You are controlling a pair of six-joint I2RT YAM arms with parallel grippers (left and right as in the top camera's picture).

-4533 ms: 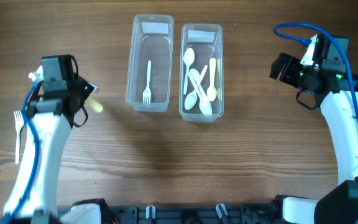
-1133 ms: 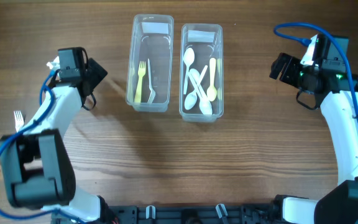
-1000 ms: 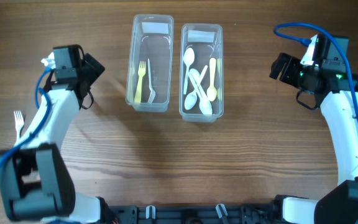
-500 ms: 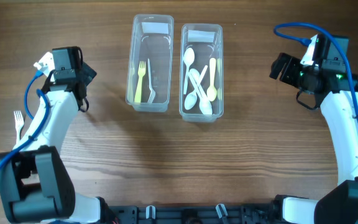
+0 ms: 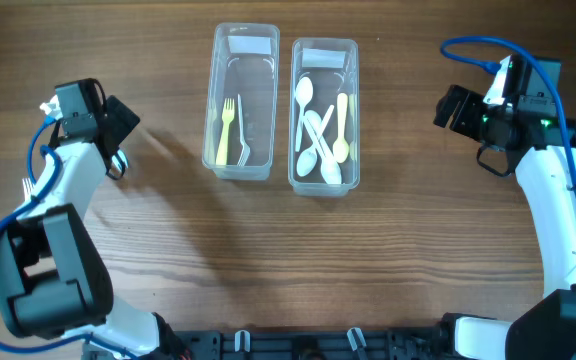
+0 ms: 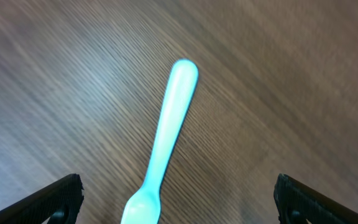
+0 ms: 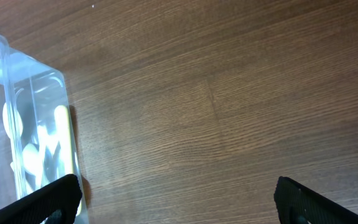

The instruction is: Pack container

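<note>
Two clear containers stand at the back of the table. The left container (image 5: 240, 45) holds a yellow fork (image 5: 224, 130) and a white fork (image 5: 239, 130). The right container (image 5: 324, 52) (image 7: 30, 87) holds several white and pale yellow spoons (image 5: 318, 130). My left gripper (image 5: 121, 122) (image 6: 178, 202) hovers open to the left of them. A light blue spoon (image 6: 166, 140) lies on the wood between its fingers, untouched; the overhead view shows only a bit of it. My right gripper (image 5: 450, 106) (image 7: 182, 202) is open over bare wood to the right of the containers.
A white fork (image 5: 30, 187) lies at the table's far left, partly hidden by my left arm. The right container's corner sits close to the right gripper's left finger (image 7: 55, 198) in the wrist view.
The yellow fork now lies in the left container. My left gripper has swung left, away from that container, to above the blue spoon. The right arm has not moved.
</note>
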